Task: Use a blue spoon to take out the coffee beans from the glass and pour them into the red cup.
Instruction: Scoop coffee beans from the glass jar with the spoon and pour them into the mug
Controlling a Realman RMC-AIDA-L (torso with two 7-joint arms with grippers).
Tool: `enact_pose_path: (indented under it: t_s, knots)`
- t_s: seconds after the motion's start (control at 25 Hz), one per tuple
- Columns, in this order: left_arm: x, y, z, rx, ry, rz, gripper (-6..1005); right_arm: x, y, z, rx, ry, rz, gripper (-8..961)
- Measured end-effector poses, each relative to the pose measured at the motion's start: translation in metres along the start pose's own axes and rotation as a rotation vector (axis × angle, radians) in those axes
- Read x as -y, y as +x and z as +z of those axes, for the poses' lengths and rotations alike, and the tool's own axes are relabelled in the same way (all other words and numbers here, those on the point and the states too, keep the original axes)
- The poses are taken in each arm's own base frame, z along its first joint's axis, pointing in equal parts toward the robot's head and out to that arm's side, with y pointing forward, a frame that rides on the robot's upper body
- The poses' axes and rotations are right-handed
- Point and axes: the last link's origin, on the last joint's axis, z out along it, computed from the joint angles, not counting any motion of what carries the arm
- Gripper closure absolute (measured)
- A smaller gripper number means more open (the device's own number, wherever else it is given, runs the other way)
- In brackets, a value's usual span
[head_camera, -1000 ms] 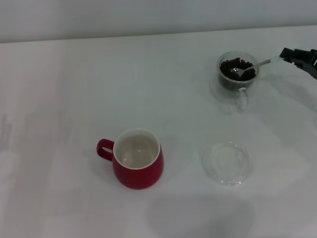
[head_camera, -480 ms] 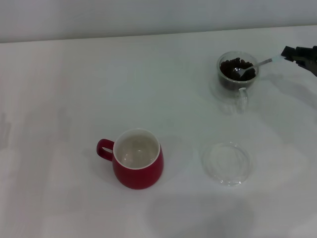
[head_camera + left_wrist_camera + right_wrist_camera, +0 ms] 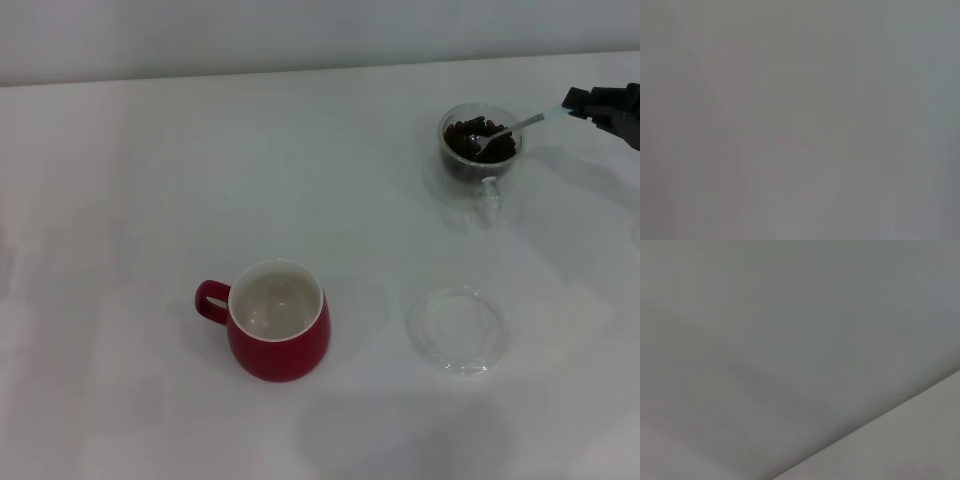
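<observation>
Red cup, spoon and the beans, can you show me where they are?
red cup (image 3: 278, 350), head view, on its red outer wall.
blue spoon (image 3: 512, 126), head view, on its metal neck.
coffee beans (image 3: 470, 133), head view, on the heap inside the glass.

Right gripper (image 3: 582, 101) has lifted slightly since a second ago, raising the blue spoon (image 3: 522, 124) handle end. The spoon bowl looks a bit higher over the coffee beans (image 3: 478, 139), though contact is hard to judge.

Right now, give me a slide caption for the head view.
Right gripper holds the blue spoon in the glass of coffee beans; red cup waits empty.
</observation>
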Motion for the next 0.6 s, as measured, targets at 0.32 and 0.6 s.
enact_pose_path:
  t_s: [0.32,0.6]
  knots:
    - [0.0002,0.0003,0.0008,-0.002,0.002,0.001,272,0.0,0.0007,-0.0022,-0.025,0.001,0.024,807]
    - [-0.0001,0.0011,0.0035,-0.005,-0.004,0.008,272,-0.0012,-0.0008,-0.0021,-0.028,-0.004,0.039,807]
